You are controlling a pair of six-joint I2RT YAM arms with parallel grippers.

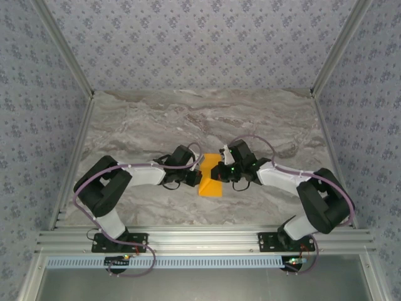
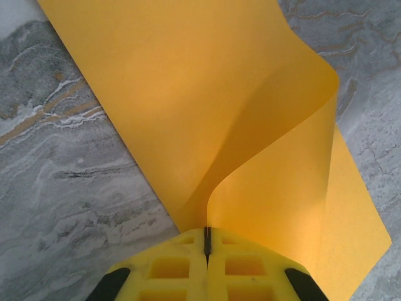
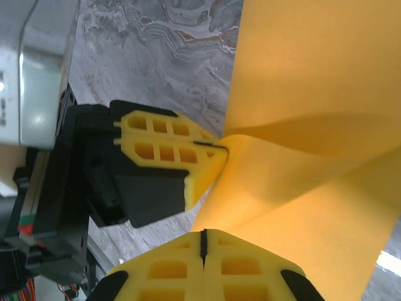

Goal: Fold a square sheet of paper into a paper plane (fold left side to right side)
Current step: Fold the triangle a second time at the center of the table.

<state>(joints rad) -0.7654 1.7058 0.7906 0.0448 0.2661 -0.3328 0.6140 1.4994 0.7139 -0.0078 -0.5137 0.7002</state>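
sheet of paper (image 1: 211,183): plain orange-yellow
table (image 1: 188,119): you've got grey-brown marble veining
walls (image 1: 200,44): grey-blue, small floral repeat
left gripper (image 2: 207,238): yellow, black side corners

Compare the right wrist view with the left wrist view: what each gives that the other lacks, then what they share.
Right wrist view: the left gripper from the side, pinching an edge of the square sheet of paper, and the right gripper shut on the same sheet. Left wrist view: the lifted flap curling over in a soft, uncreased bend, the rest lying on the marble table. Both: the orange-yellow sheet partly raised over marble.
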